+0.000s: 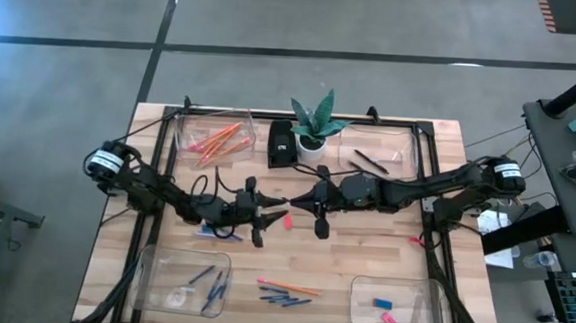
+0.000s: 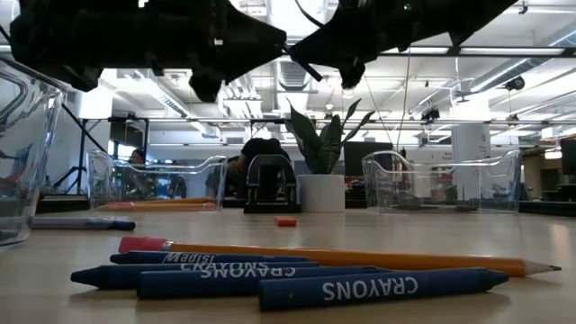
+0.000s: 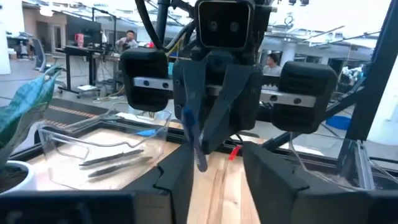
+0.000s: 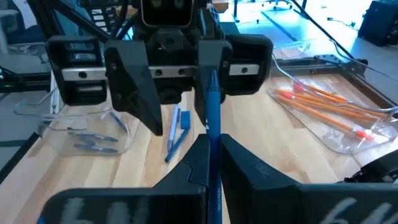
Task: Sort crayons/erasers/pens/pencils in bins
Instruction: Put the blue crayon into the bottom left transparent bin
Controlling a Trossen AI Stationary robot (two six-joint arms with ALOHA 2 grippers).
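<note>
Midair, a blue pen pinched by the right pincer

Clearly, the blue pen [image 4: 213, 124] was held above the middle of the counter [image 1: 363, 246], pinched by the pressed-together right pincer [image 1: 298, 199] and pointed towards the left pincer [image 1: 270, 209], whose fingers [image 3: 180, 180] were spread to either side of it. The pen was judged light, stiff and smooth, so a slip or a swivel in the grip was to be expected. A hold near the middle of the barrel, across its width, was thought safest.

The bin [image 1: 408, 159] at the far right, where dark pens were already laid, was taken as its likely destination. A few crayons [image 1: 285, 299], a pencil [image 1: 288, 286] and a red eraser [image 1: 286, 222] were left loose on the counter.

From above, the pen itself was lost among the dark arms. Whether the left fingers touched the barrel could not be made out, but the pen's far end was visible in front of the facing pincer
</note>
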